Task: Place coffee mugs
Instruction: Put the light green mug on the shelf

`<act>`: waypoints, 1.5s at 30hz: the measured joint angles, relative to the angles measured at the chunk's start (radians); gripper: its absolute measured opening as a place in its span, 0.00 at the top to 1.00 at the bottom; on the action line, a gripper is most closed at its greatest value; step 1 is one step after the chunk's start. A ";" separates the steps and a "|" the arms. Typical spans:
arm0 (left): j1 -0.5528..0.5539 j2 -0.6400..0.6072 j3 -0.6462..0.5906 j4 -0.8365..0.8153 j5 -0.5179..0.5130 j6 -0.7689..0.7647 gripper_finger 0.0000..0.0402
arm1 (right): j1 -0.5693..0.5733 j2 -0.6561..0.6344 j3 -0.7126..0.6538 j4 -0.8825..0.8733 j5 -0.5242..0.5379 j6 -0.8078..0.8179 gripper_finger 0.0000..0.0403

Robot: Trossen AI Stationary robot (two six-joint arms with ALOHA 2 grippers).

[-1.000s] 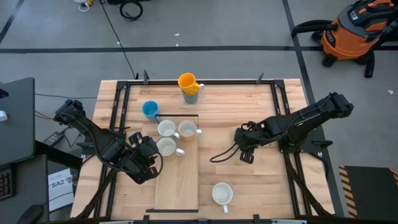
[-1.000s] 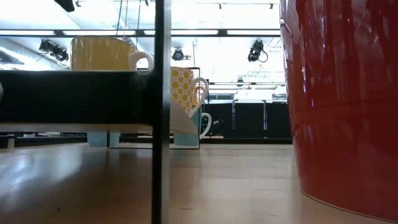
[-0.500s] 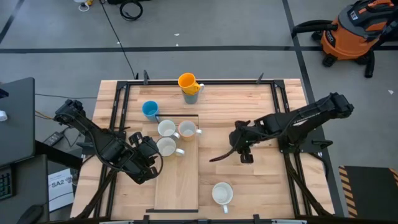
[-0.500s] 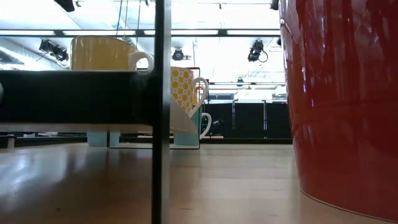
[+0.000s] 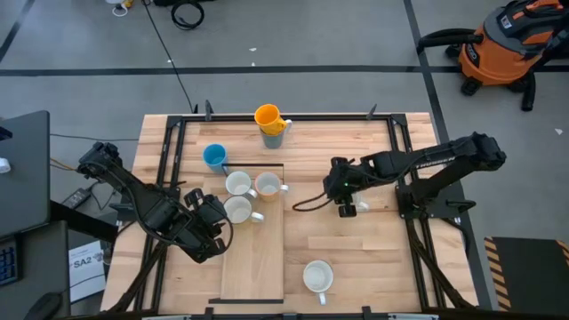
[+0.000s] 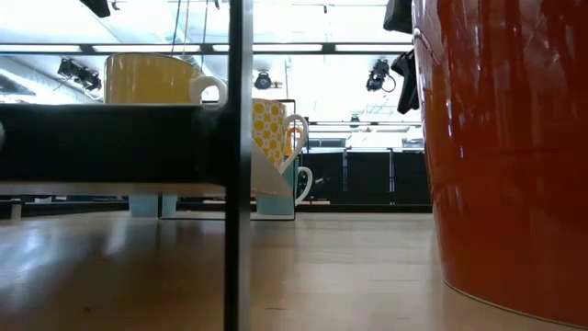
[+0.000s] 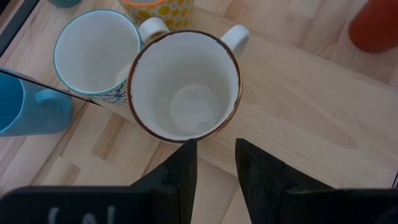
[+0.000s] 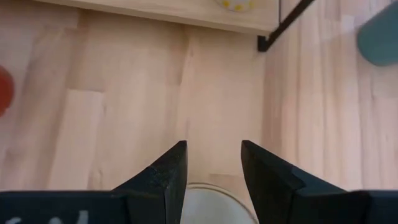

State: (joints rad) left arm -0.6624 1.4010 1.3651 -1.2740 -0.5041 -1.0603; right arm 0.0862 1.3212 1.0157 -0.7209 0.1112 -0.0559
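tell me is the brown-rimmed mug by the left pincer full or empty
Empty. The left wrist view looks straight into the upright brown-rimmed mug and shows its bare white bottom, with nothing inside.

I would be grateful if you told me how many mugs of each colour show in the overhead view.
white or cream mugs: 5
blue mug: 1
orange mug: 1
greyish mug, under the orange one: 1
Total: 8

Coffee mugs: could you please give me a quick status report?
Left gripper open, just short of a brown-rimmed white mug on the board. Right gripper open and empty over mid-table. Lone white mug sits near front edge. Nothing blocking.
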 joint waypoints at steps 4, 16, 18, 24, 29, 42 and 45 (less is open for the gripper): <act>0.000 0.000 0.000 0.000 0.000 0.000 0.71 | -0.027 -0.006 0.000 -0.037 0.000 -0.026 0.61; 0.000 0.000 0.000 0.001 0.000 0.000 0.71 | -0.084 -0.140 0.001 -0.219 0.003 -0.026 0.61; 0.000 0.000 0.000 0.001 0.000 0.000 0.71 | -0.096 -0.154 0.001 -0.248 0.003 -0.017 0.61; 0.000 0.000 0.000 0.001 0.000 0.000 0.71 | -0.124 -0.147 0.001 -0.285 0.001 0.011 0.61; 0.000 0.000 0.000 0.004 0.000 0.000 0.71 | -0.137 -0.111 -0.025 -0.274 -0.001 0.011 0.61; 0.000 0.000 0.000 0.009 0.000 0.000 0.71 | -0.141 -0.078 -0.070 -0.244 -0.030 0.031 0.61; 0.000 0.000 0.000 0.008 0.000 0.001 0.71 | -0.142 -0.077 -0.070 -0.244 -0.030 0.058 0.61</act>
State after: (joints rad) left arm -0.6622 1.4014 1.3651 -1.2655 -0.5043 -1.0589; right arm -0.0555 1.2443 0.9459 -0.9653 0.0816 0.0018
